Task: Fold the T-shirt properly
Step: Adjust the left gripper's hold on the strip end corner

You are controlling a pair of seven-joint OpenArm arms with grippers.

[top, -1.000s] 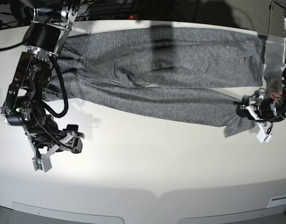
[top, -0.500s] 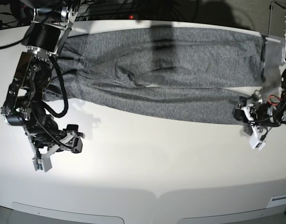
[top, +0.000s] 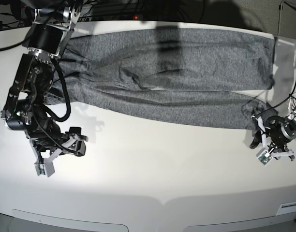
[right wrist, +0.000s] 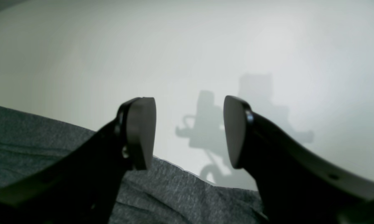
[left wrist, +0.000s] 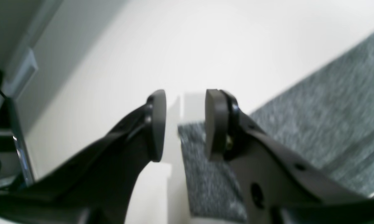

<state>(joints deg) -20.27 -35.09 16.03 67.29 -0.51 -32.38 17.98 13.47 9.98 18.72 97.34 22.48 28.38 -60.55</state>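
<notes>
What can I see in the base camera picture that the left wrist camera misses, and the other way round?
Only the base view shows the whole T-shirt spread long across the white table, plus both arms, with the right gripper open over bare table. Only the left wrist view shows up close that the left gripper is open and holds nothing, with a cloth corner just beyond it. Both show grey cloth, white table and the left gripper.

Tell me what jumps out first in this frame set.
The large charcoal-grey knit T-shirt dominates, stretched in a long band across the far half of the white table. Next come the black arms: the right end effector hangs open over bare table near the shirt's wrinkled end, the left end effector open at the opposite end.
</notes>
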